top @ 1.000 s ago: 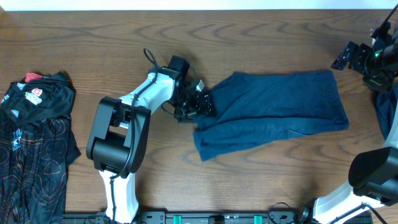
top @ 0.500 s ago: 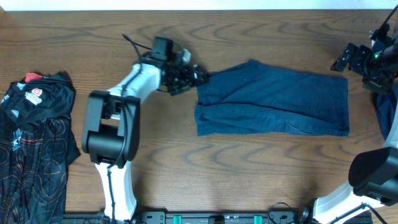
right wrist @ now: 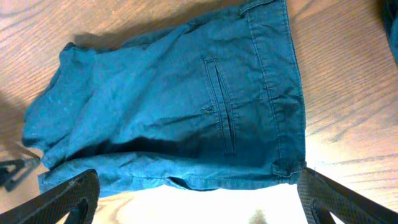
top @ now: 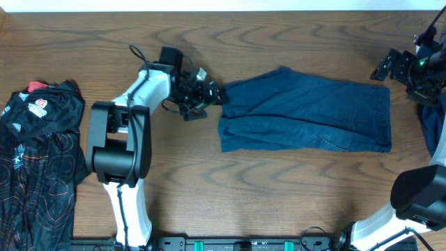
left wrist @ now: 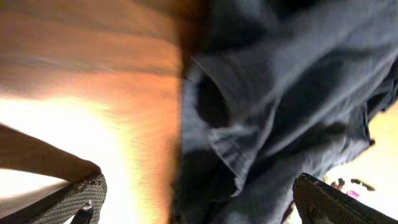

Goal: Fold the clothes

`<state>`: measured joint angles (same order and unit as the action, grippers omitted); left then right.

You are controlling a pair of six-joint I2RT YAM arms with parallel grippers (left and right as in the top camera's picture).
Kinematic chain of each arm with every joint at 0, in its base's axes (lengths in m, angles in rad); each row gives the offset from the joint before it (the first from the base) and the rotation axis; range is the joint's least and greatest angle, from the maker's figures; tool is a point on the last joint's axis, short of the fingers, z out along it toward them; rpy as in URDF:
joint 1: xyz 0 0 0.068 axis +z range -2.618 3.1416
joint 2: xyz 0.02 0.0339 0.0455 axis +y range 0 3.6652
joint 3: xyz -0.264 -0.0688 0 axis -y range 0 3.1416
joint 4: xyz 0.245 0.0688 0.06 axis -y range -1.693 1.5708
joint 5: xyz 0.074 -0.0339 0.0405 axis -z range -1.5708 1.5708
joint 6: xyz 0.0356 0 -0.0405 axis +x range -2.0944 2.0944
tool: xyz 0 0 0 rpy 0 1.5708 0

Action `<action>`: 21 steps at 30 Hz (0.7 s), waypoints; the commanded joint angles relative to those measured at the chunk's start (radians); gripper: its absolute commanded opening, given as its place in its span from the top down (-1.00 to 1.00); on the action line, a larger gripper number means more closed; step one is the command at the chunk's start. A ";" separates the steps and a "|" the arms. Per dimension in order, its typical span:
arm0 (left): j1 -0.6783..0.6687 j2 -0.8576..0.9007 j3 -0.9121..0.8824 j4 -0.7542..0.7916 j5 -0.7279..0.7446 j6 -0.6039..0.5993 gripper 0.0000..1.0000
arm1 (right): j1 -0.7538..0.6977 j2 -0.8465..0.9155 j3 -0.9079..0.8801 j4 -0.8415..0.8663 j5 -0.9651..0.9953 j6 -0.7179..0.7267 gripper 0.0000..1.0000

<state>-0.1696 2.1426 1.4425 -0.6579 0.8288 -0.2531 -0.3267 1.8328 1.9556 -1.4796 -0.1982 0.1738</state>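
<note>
Blue denim-like shorts [top: 306,111] lie folded flat on the wooden table, right of centre. My left gripper [top: 212,94] is open at their left edge, gripping nothing. In the left wrist view the shorts' crumpled hem [left wrist: 261,112] lies beneath the spread fingers [left wrist: 74,199]. At the far right, beside the shorts' far right corner, my right gripper [top: 387,66] hangs open. Its wrist view looks down on the shorts [right wrist: 186,106], back pocket showing. A black jersey [top: 35,160] with red lines and a white-red logo lies at the far left.
More blue cloth [top: 435,125] lies at the table's right edge under the right arm. The left arm's white links [top: 125,139] stretch from the near edge to the middle. Bare wood [top: 279,195] lies in front of the shorts.
My left gripper swung the shorts' left end toward the far side, straightening them into a rectangle, then opened and drew back slightly to the left. The right arm has not moved.
</note>
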 commanded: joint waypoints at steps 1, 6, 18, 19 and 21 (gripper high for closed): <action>-0.069 0.030 -0.052 0.007 -0.043 0.033 -0.96 | 0.014 -0.014 0.021 0.002 -0.020 -0.020 -0.98; -0.183 0.046 -0.053 0.059 -0.043 -0.033 -0.96 | 0.014 -0.014 0.021 0.001 -0.043 -0.029 -0.99; -0.290 0.198 -0.053 0.263 0.053 -0.232 0.85 | 0.014 -0.015 0.021 -0.029 -0.047 -0.033 -0.98; -0.287 0.198 -0.053 0.264 0.053 -0.235 0.88 | 0.014 -0.015 0.021 -0.029 -0.047 -0.033 -0.98; -0.276 0.197 -0.053 0.264 0.050 -0.235 0.88 | 0.014 -0.015 0.021 -0.030 -0.047 -0.033 -0.99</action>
<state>-0.4576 2.2742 1.4319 -0.3801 0.9817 -0.4530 -0.3267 1.8328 1.9560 -1.5055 -0.2359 0.1532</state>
